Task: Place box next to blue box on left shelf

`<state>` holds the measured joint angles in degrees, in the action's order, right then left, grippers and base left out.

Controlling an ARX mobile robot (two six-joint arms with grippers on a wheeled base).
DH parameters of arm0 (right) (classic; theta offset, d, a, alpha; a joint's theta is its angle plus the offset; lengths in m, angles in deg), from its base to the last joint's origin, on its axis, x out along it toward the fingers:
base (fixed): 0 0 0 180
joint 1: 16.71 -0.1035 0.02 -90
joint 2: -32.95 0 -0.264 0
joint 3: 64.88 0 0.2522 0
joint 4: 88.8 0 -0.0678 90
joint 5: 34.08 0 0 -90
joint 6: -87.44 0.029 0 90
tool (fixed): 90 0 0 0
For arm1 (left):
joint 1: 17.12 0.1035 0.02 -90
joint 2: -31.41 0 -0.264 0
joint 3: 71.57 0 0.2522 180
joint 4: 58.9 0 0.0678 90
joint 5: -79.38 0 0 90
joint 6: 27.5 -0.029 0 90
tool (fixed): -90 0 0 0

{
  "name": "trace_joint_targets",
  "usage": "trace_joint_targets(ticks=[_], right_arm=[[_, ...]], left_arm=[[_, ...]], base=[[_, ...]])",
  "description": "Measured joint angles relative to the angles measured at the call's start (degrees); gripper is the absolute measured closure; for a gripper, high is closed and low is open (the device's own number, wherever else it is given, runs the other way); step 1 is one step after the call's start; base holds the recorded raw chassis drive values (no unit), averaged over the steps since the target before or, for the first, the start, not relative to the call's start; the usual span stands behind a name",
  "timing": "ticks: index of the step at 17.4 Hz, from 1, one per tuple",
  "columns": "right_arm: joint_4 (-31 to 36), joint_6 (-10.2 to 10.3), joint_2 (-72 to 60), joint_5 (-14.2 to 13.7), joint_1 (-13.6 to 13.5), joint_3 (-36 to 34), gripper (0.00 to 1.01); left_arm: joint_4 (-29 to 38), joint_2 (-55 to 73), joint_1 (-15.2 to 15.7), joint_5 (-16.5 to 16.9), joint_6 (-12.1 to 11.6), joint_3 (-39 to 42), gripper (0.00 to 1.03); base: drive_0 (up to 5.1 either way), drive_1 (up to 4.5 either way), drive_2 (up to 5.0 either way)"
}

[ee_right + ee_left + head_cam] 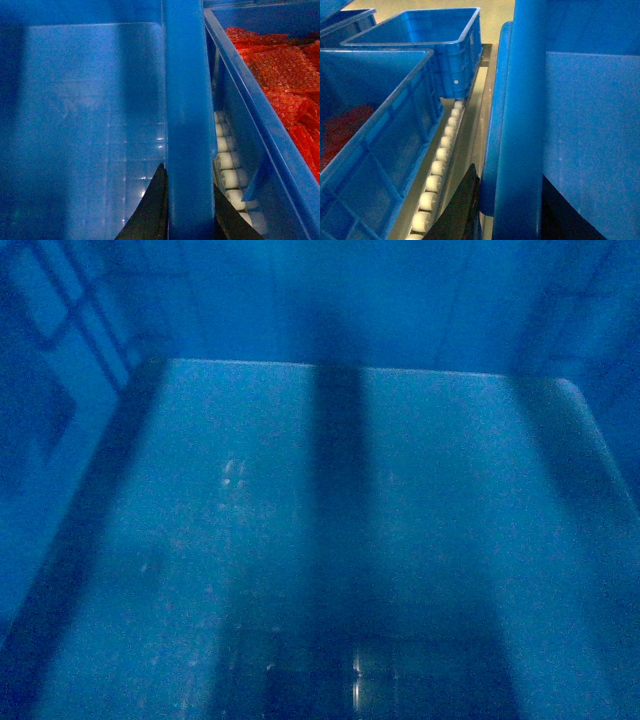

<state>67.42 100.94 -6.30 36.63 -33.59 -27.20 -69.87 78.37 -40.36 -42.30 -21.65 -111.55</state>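
The box point(330, 520) is a big blue crate, and its smooth inside fills the head view. My left gripper point(508, 171) is shut on the box's left rim point(520, 110), one black finger outside and one inside. My right gripper point(188, 176) is shut on the right rim point(185, 100) in the same way. In the left wrist view, a blue box point(385, 125) with red contents stands on the roller shelf just left of the held box, a narrow gap apart. The head view shows neither gripper.
White rollers point(437, 170) in a metal rail run between the crates. Another empty blue crate point(435, 45) stands farther along the shelf. On the right side, a blue crate point(260, 135) full of red packets point(280, 75) stands close beside the held box, with rollers point(227, 165) between.
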Motion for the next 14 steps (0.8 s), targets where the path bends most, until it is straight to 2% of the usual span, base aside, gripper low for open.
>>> trace_joint_targets(ticks=[1,2,4,6,8,9,10,11,12,14], right_arm=[[0.02,0.0,-0.02,0.04,0.0,0.0,0.92],[1.95,-0.83,-0.02,-0.5,-0.13,-0.37,0.92],[11.34,-4.22,0.0,-5.03,-3.13,-4.17,0.92],[13.79,-6.49,-0.61,-5.99,-3.54,-3.5,0.92],[10.19,-5.31,-4.68,-4.2,-2.93,-0.48,0.92],[8.15,-4.46,-8.07,-1.03,-1.01,1.73,0.92],[13.53,-5.07,-19.12,5.86,3.96,4.09,0.92],[16.44,-5.68,-23.39,7.17,5.33,4.9,0.92],[16.57,-5.84,-26.53,9.09,6.6,6.49,0.92],[17.38,-6.16,-32.02,9.64,6.88,8.0,0.92]], left_arm=[[0.28,0.48,-1.2,-3.23,-0.09,0.0,0.83],[0.44,0.76,-1.53,-5.01,-0.02,0.0,0.83],[1.88,1.38,-1.53,-7.02,0.33,-0.15,0.84],[1.7,1.42,-0.87,-7.06,0.96,-0.57,0.84],[-0.13,3.37,2.29,-3.89,0.79,-2.19,0.84],[-1.14,5.31,4.7,-0.87,0.76,-3.06,0.84],[1.79,12.7,11.56,8.04,0.42,-4.83,0.84],[3.3,15.43,13.42,10.23,0.13,-5.57,0.84],[4.57,17.66,14.47,11.58,-0.24,-6.16,0.84],[4.9,21.86,16.35,13.68,-0.31,-6.91,0.84]], base=[[0.0,0.0,0.0],[0.0,0.0,0.0],[0.0,0.0,0.0],[0.0,0.0,0.0],[0.0,0.0,0.0],[0.0,0.0,0.0],[0.0,0.0,0.0],[0.0,0.0,0.0],[0.0,0.0,0.0],[0.0,0.0,0.0]])
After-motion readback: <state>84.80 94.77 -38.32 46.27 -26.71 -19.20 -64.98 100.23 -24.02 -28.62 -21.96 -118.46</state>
